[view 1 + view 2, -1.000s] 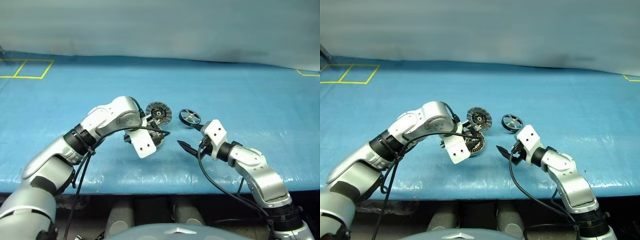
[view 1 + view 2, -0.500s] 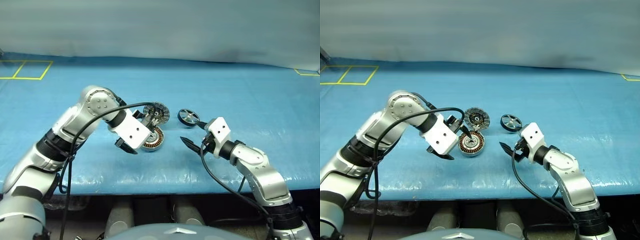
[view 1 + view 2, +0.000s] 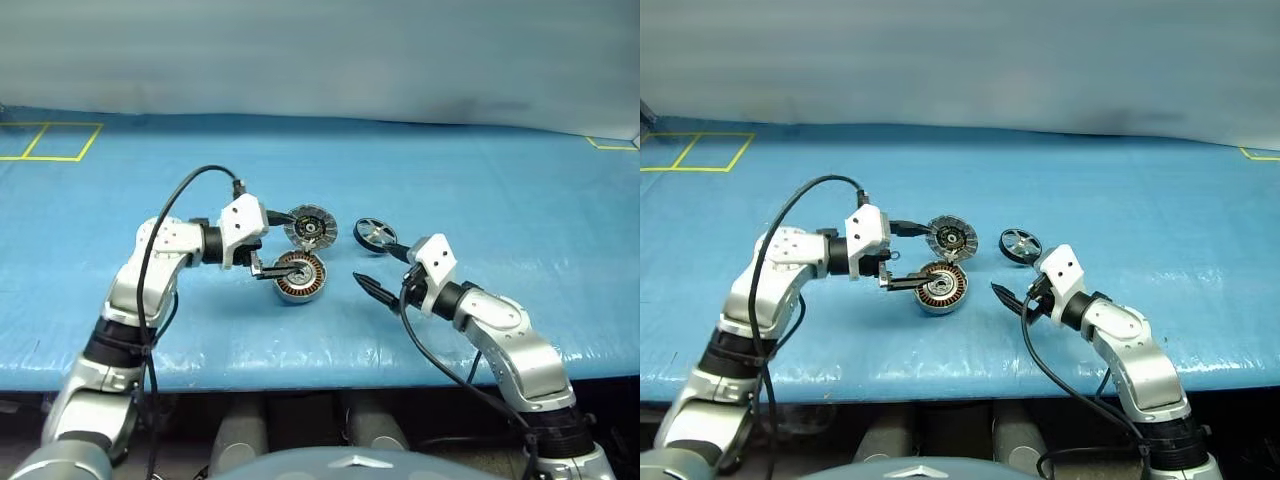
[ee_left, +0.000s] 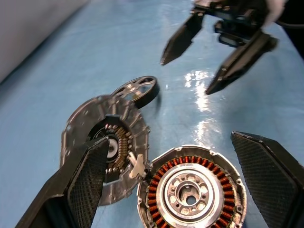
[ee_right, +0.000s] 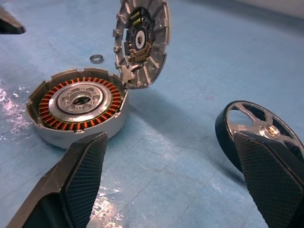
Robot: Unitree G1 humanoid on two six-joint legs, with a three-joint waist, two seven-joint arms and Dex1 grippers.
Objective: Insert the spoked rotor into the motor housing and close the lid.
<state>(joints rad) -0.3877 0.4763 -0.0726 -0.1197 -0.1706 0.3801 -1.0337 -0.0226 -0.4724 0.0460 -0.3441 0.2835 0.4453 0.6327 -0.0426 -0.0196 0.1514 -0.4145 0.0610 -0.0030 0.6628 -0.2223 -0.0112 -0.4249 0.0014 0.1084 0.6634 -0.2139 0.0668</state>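
The motor housing (image 3: 298, 276) sits on the blue table mat (image 3: 500, 200), open side up, copper windings ringing a silver centre. The lid (image 3: 311, 226) stands just behind it on the far side, tipped up on its hinge, segmented inner face turned toward the robot. Right of the lid, apart from it, the spoked rotor (image 3: 379, 234) rests on the mat, leaning up on its dark rim.

The left gripper (image 3: 272, 244) is spread wide: one black finger reaches toward the lid, the other reaches in from the left over the housing's centre, and from the head views it is hard to say whether that finger touches. Nothing is pinched. The right gripper (image 3: 378, 271) is spread too, empty, its tips hanging near the mat between housing and rotor, on the near side of the rotor.

The left wrist view adds detail: the small hinge tab joining lid (image 4: 105, 142) to housing (image 4: 190, 190), and the right gripper's two pointed fingers (image 4: 180, 38) parted across the way. The right wrist view catches a tiny metal ring (image 5: 96, 58) lying on the mat beyond the housing (image 5: 78, 107), something the right head view also shows, and puts the rotor (image 5: 256, 130) close beside one of its own fingers.

Room is generous: the mat runs broad and bare far and to the right, with yellow tape lines (image 3: 50, 140) at the far left corner. The near edge of the table lies well clear of the parts.
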